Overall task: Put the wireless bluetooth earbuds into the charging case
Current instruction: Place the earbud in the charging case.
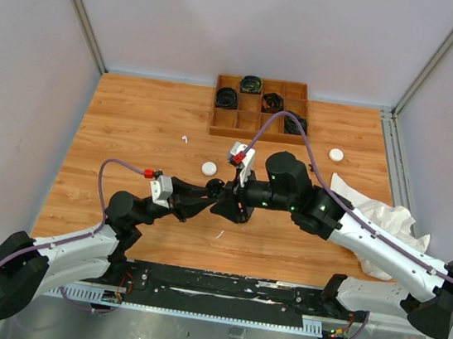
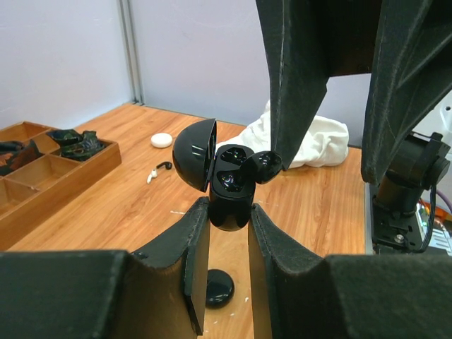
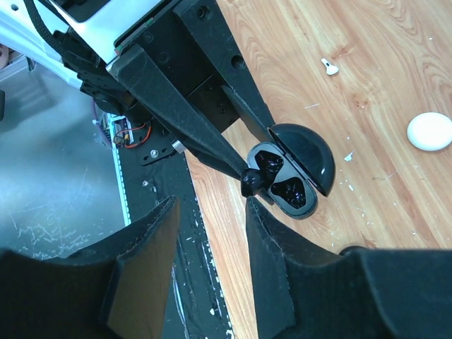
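Steadiness counts: left gripper (image 2: pixel 228 212) clamped on the charging case (image 2: pixel 227 185), right gripper (image 3: pixel 212 205) with jaws apart, one fingertip (image 3: pixel 261 226) should press the black earbud (image 2: pixel 263 167) squarely into its socket.

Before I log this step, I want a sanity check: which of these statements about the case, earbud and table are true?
1. The left gripper clamps the black charging case, its lid open. True.
2. The black earbud sits fully in its socket. False: it sticks out at the case's rim.
3. A white round case lies on the table. True.
4. The wooden tray holds white earbuds. False: it holds coiled black cables.
5. A white cloth lies on the table's right side. True.
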Robot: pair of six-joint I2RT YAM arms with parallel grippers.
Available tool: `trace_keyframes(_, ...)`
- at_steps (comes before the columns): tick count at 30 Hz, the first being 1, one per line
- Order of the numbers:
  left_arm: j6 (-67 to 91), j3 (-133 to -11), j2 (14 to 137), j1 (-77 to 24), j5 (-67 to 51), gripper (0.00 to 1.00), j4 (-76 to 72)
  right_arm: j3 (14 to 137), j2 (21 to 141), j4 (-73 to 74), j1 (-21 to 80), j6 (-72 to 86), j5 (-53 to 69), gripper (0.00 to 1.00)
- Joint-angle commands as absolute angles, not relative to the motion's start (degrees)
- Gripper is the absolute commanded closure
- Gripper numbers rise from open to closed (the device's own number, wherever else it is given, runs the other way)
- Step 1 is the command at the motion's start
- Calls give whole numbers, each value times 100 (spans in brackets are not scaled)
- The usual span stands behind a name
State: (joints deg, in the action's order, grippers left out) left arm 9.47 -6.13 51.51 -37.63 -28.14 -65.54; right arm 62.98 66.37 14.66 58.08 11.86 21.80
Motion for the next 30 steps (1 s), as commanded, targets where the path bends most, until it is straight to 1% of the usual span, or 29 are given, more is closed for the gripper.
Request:
trace_keyframes(1,984,-756,5141,-3734,-2758,100,-6820,6283,6729,1435,5793,1233,2421,57)
trace_keyframes(6,981,-756,5137,-3735,-2776,100,-6810,6346,6671,1395,5795,1156,2098,57)
trace_keyframes(14,964,-793,5123,-3735,-2715,100,-6671,6414,6313,1794,5783,892,1711,53)
trace_keyframes(30,1106,-902,5192,-3735,-2994,100,-6575,6551,6640,1426,5776,714,1986,52)
